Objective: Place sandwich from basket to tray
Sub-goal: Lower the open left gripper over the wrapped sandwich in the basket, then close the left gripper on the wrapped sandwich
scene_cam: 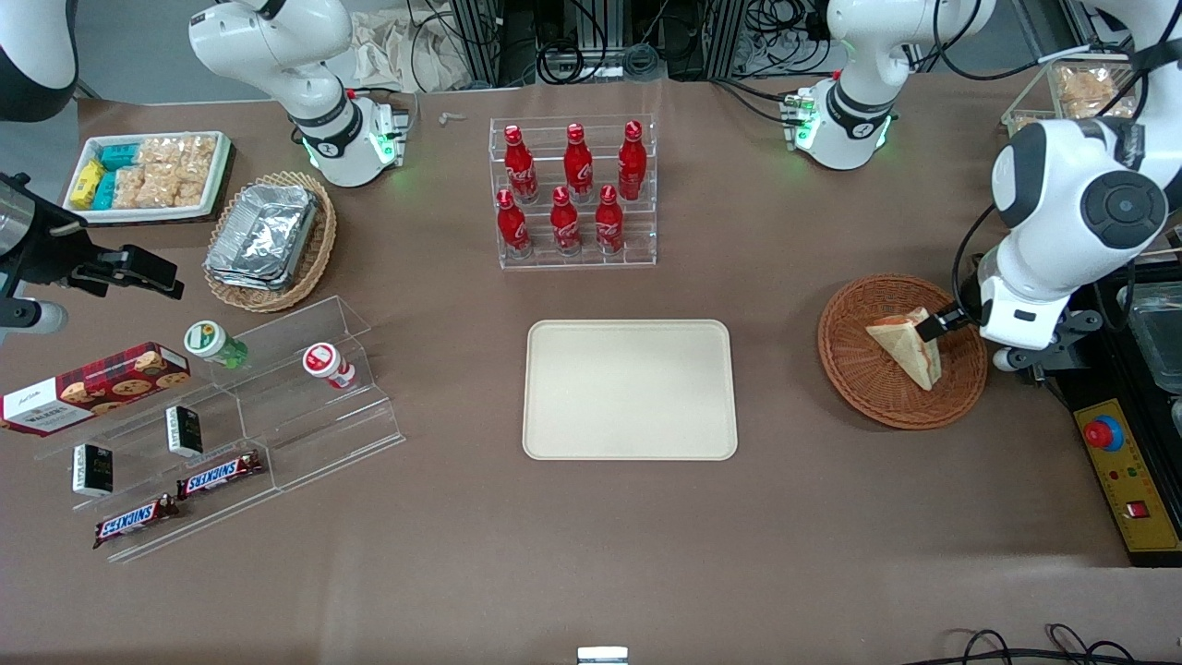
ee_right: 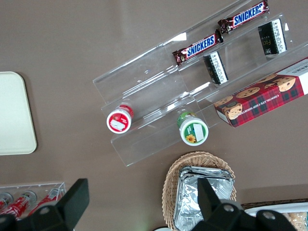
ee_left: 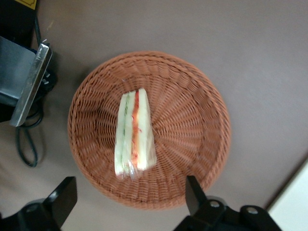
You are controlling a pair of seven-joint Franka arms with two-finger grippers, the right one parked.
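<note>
I am watching the gripper (scene_cam: 944, 325) (ee_left: 130, 186) from the console. It is hanging over the basket (scene_cam: 859, 392) (ee_left: 192, 96) with its jaws spread wide and gripping nothing. In the wrist view the two dark fingers (ee_left: 63, 196) are standing apart at about two thirds of the basket's width, the right one overlapping its lower rim, with the sandwich (scene_cam: 910, 349) (ee_left: 134, 134) lying between their lines. In the front view one fingertip is showing just beside the wedge's upper edge, though I cannot tell whether it is touching.

The sandwich is lying inside the basket, near its middle. Its red and green filling is facing up toward the wrist camera, and the clear wrap is catching the light.

Working outward on the front view's clock face, the basket is sitting at about 3 o'clock from the tray (scene_cam: 630, 389) and well apart from it. The tray is lying bare near the table's middle. At its 12 o'clock the rack of red bottles (scene_cam: 574, 189) is standing farther from the camera.

Toward the parked arm's end, the clear stand (scene_cam: 277, 406) with chocolate bars (scene_cam: 220, 473) is sitting at the tray's 9 o'clock. At about 10 o'clock the tan basket of foil containers (scene_cam: 268, 242) is resting.
</note>
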